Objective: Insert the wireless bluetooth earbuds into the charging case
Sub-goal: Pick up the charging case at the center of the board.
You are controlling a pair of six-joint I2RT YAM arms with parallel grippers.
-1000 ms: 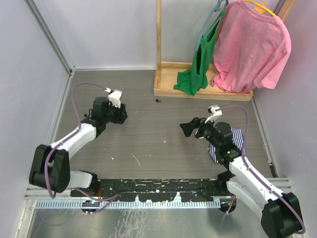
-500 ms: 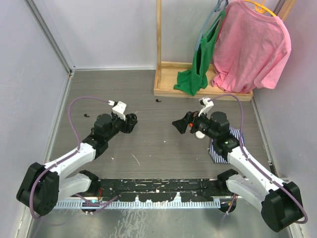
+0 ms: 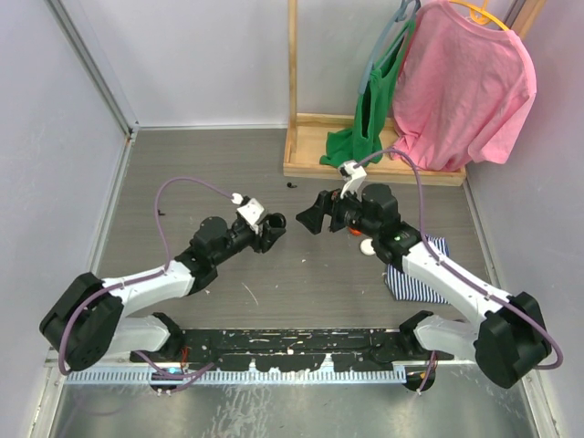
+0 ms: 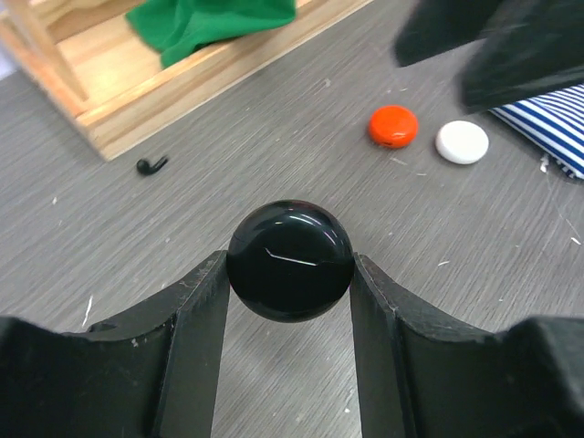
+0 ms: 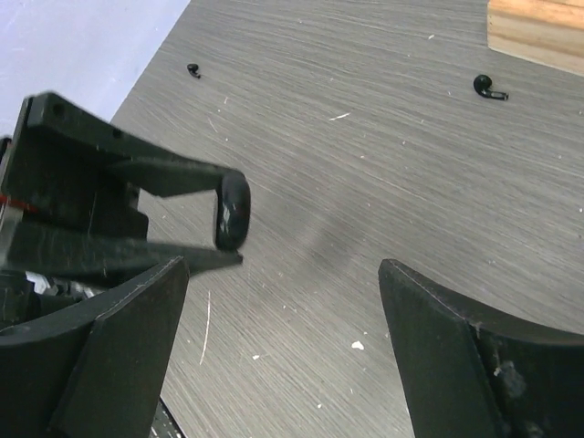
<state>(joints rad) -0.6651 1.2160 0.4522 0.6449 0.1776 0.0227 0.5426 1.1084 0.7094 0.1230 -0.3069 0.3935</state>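
Observation:
My left gripper (image 3: 272, 227) (image 4: 290, 266) is shut on a round black charging case (image 4: 290, 259) and holds it upright above the table; the case also shows in the right wrist view (image 5: 232, 212). My right gripper (image 3: 311, 220) (image 5: 283, 274) is open and empty, facing the left gripper a short way to its right. A black earbud (image 3: 291, 185) (image 4: 151, 165) (image 5: 488, 87) lies near the wooden base. A second black earbud (image 3: 162, 213) (image 5: 192, 69) lies at the far left of the table.
A red round case (image 4: 393, 126) and a white round case (image 4: 462, 141) (image 3: 367, 246) lie by a striped cloth (image 3: 422, 274). A wooden rack base (image 3: 365, 155) with a green cloth (image 3: 351, 151) and a pink shirt (image 3: 465, 82) stands at the back.
Both arms have moved toward the middle. The left gripper carried the black case to the right; the open right gripper swung left to face it.

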